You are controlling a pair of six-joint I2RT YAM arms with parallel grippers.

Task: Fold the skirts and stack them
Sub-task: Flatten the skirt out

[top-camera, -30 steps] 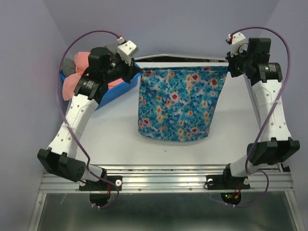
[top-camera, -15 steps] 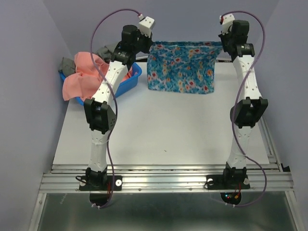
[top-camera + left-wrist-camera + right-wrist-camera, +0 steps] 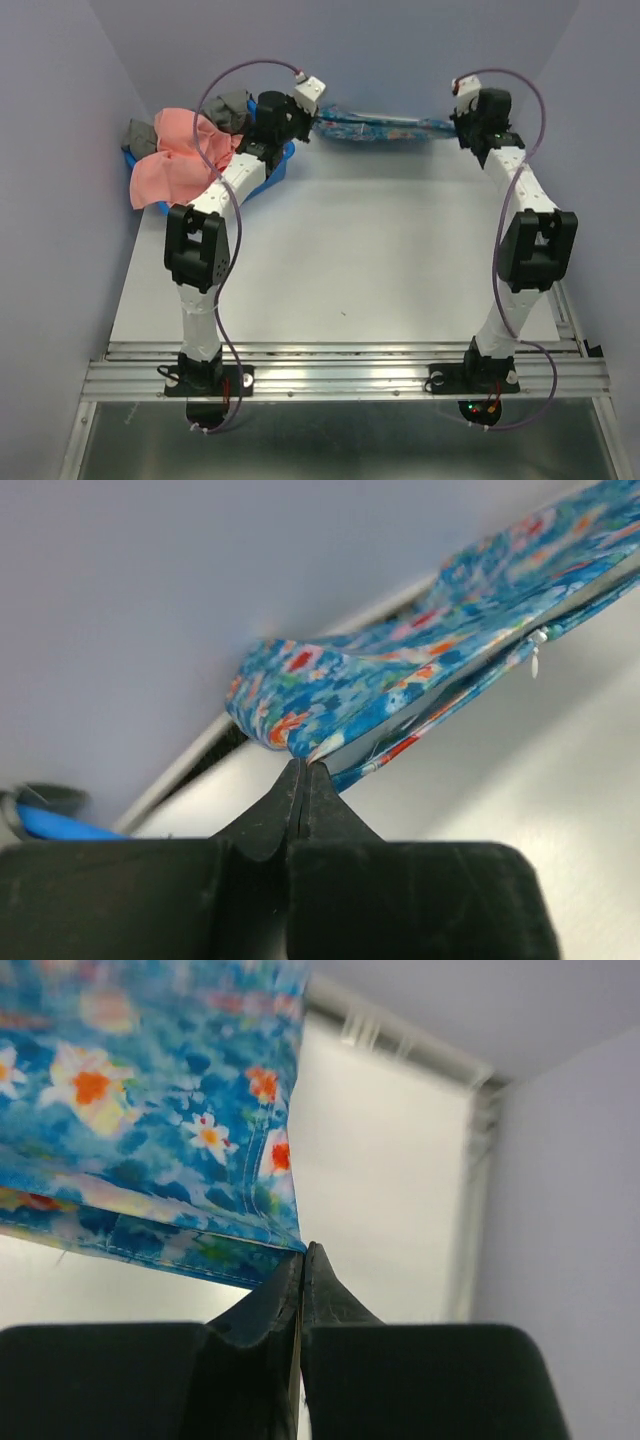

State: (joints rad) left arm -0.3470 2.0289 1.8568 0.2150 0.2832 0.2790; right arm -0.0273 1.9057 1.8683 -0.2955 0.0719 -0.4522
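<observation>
**Two arms at full reach, skirt carried to the far edge.**

- **Near.** Both arms stretch away from their bases across the bare table (image 3: 350, 260).
- **Change.** A second ago the blue floral skirt (image 3: 380, 127) hung as a full panel over mid-table. It has since been swept far and low, and now shows as a thin, taut strip along the table's far edge.
- **Grip.** The left gripper (image 3: 303, 766) has its jaws pressed together on the skirt's left corner. The right gripper (image 3: 303, 1249) is likewise clamped on the right corner. Both wrist views show a doubled hem pinched at the fingertips.
- **Contact.** Whether the cloth touches the table cannot be told.
- **Stage.** This is probably the lay-out before the first fold, with the skirt next to be drawn toward the near side so it lands flat. No fold is made yet.
- **Far left.** The salmon-pink skirt (image 3: 172, 160) spills over the left rim of the blue basket (image 3: 272, 170), unfolded. A dark grey cloth (image 3: 228, 105) lies behind it.
- **Obstacles.** The left forearm passes just beside the basket's right end, so a snag is possible. The back wall stands close behind the skirt.
</observation>
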